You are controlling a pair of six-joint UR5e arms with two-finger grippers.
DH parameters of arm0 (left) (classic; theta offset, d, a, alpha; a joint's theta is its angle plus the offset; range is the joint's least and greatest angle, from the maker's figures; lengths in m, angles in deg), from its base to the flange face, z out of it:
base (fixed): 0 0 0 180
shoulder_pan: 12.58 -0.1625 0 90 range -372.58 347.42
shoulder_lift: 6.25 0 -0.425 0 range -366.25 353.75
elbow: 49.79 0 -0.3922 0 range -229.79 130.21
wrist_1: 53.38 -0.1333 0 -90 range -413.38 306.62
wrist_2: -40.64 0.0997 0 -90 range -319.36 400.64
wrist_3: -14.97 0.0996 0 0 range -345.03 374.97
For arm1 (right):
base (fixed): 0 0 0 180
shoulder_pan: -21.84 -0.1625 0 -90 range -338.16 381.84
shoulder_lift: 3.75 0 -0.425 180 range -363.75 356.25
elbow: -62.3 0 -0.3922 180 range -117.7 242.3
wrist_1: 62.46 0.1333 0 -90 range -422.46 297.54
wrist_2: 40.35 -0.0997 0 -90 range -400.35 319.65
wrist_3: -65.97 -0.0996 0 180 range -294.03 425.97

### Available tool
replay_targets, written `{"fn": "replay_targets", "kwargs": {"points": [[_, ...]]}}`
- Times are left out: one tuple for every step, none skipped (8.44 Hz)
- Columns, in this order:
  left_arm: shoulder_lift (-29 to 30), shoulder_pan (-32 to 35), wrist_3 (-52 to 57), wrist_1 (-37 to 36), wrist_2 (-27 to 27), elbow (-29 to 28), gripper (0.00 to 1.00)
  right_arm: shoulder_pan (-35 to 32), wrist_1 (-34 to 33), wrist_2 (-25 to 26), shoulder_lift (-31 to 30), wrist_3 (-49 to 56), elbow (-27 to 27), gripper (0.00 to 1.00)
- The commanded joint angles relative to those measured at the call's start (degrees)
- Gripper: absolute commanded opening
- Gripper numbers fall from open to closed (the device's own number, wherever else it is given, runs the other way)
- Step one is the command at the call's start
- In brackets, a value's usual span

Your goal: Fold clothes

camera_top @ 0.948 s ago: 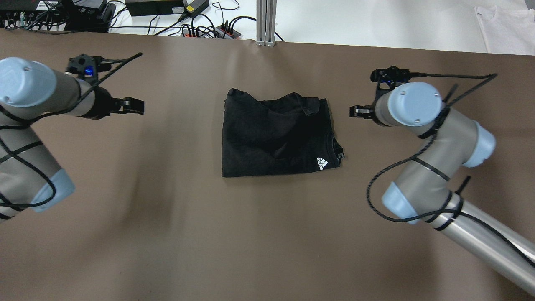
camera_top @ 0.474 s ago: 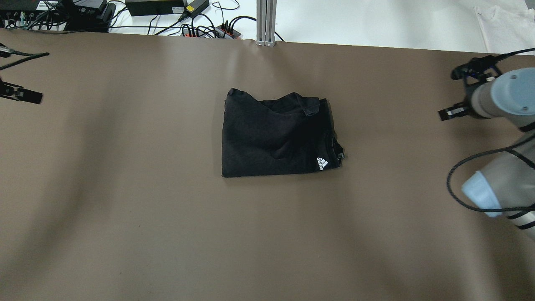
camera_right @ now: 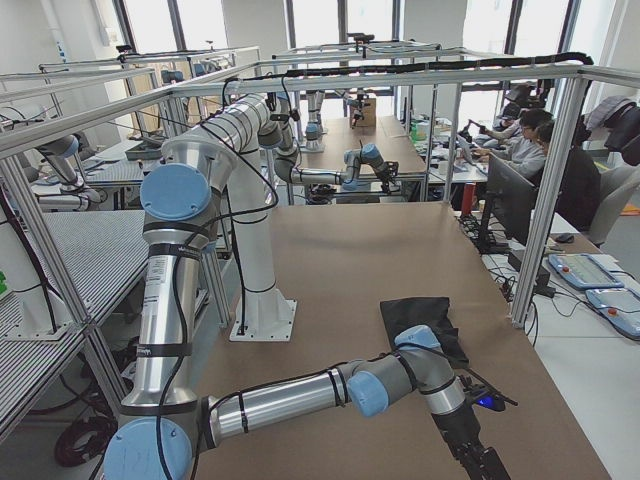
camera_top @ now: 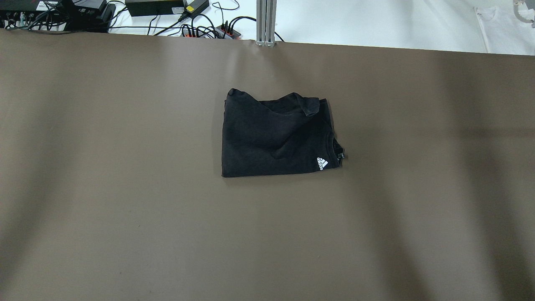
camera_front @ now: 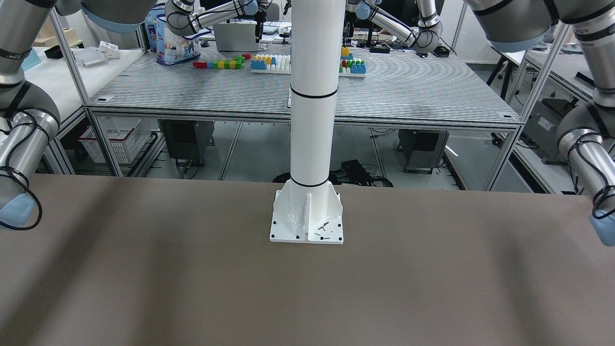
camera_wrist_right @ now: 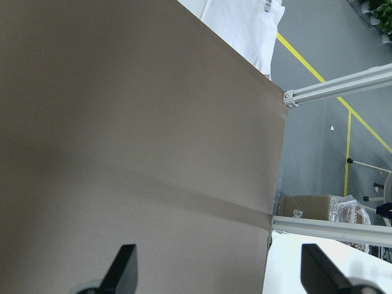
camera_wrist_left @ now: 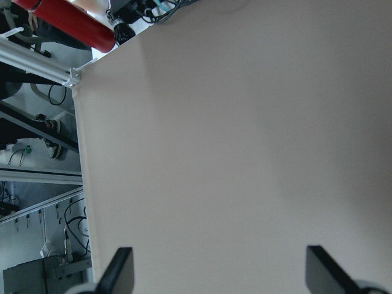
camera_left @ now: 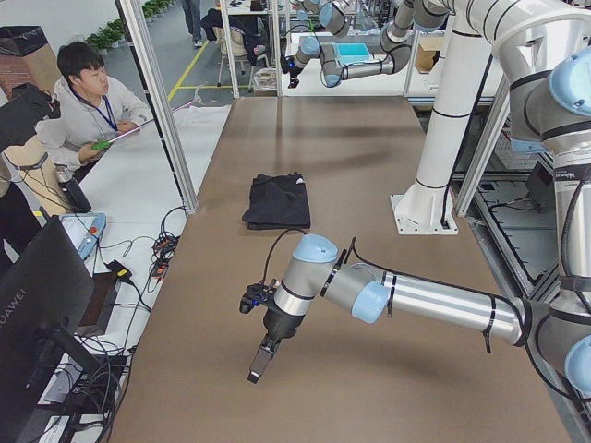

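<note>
The clothes [camera_top: 278, 136] are a black garment with a small white logo, lying folded into a rough rectangle at the middle of the brown table [camera_top: 125, 209]. They also show in the side views as a dark pile [camera_left: 275, 200] [camera_right: 420, 320]. Neither gripper appears in the overhead view. My left gripper [camera_wrist_left: 220, 272] hangs over bare table near the left end, far from the clothes, open with nothing between its fingers [camera_wrist_left: 119, 269]. My right gripper [camera_wrist_right: 217, 269] hovers open and empty near the table's right end. Both also show in the side views, the left gripper [camera_left: 261, 358] and the right gripper [camera_right: 480, 462].
A white pole's base plate [camera_front: 306, 216] stands at the robot's side of the table. Cables and power adapters [camera_top: 159, 12] lie past the far edge, and a white garment [camera_top: 505, 25] rests at the far right. People sit beyond the table [camera_left: 88, 101] [camera_right: 540, 140].
Both arms have drawn outward from either side of the clothes and left the overhead view. The clothes have not moved.
</note>
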Motion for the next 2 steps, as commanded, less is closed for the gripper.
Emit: {"fn": "replay_targets", "kwargs": {"points": [[-0.91,1.17,-3.33,0.25,2.46,1.36,1.0,-0.21,0.6,0.06,-1.72,-4.41,-1.67,0.94],[0.04,0.82,-3.34,0.34,2.56,-0.03,1.0,-0.21,0.69,-0.38,-1.73,-4.41,-1.77,0.94]]}}
